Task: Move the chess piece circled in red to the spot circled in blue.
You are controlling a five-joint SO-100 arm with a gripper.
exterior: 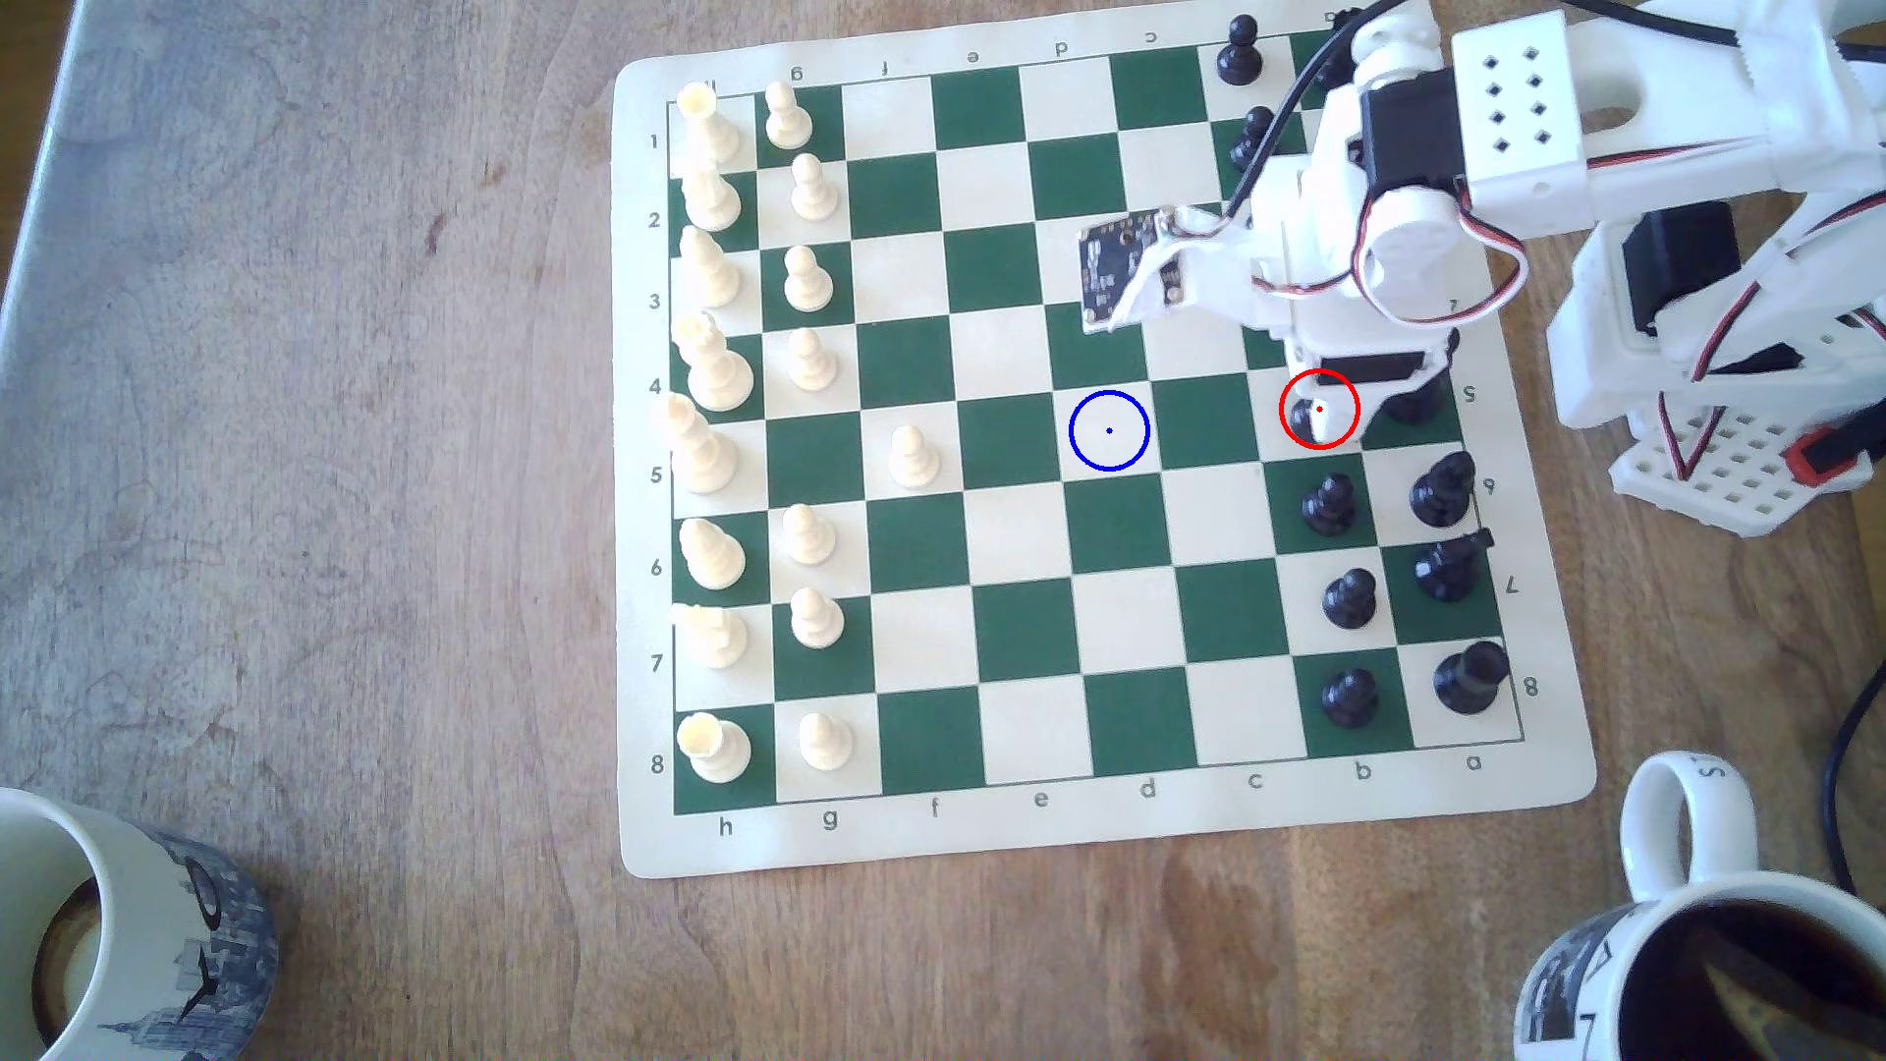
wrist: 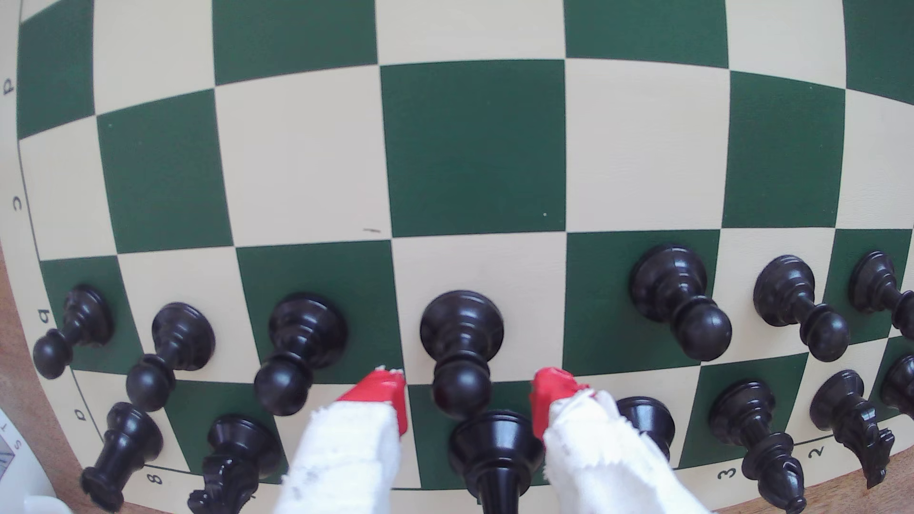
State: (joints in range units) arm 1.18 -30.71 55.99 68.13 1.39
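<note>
The gripper [wrist: 469,393], jaws apart, straddled the circled black pawn [wrist: 461,346] at lower centre; light, glossy, probably slippery, best pinched at its collar.

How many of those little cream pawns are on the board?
8 cream pawns. Seven line file g in the exterior view; one stands a square ahead on f5. None appears hidden.
</note>
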